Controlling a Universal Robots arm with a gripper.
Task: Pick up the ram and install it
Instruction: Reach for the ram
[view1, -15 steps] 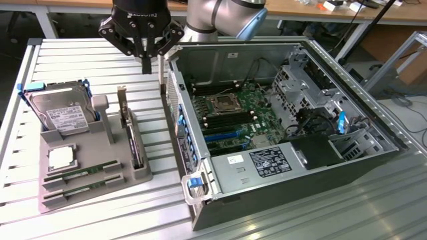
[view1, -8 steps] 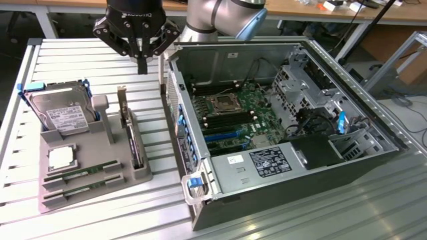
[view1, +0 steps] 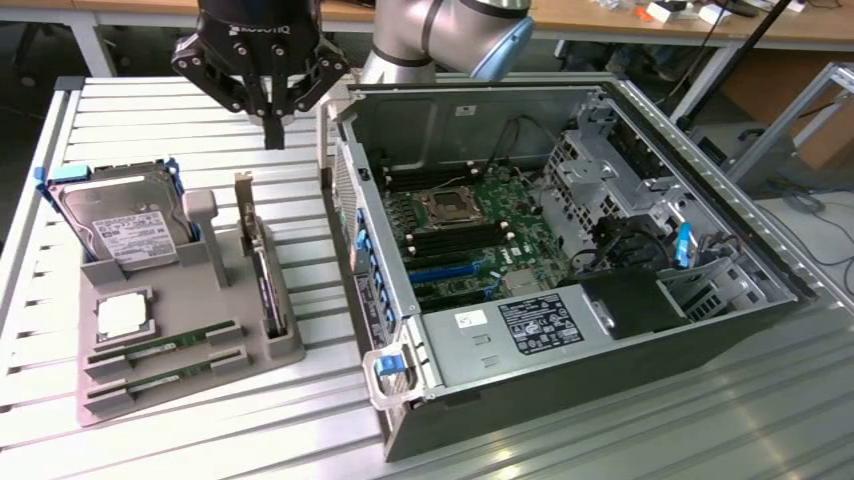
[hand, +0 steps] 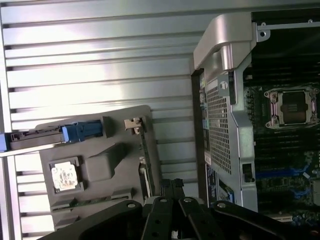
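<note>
Well away from the closed gripper (view1: 274, 138), ram (view1: 160, 352) in its tray (view1: 283, 352) slot.

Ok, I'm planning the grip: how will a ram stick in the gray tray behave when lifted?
The ram looks thin and flat, so it is probably light and stiff. It sits in a slot of the tray, so it may drag coming out. The bare green board suggests it is fragile.

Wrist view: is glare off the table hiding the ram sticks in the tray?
Wrist view: glare whitens the table slats, but the grey tray lies in duller light and a ram stick reads as a thin dark-green strip. Exterior view: even light on the tray, both sticks plain in their slots.
</note>
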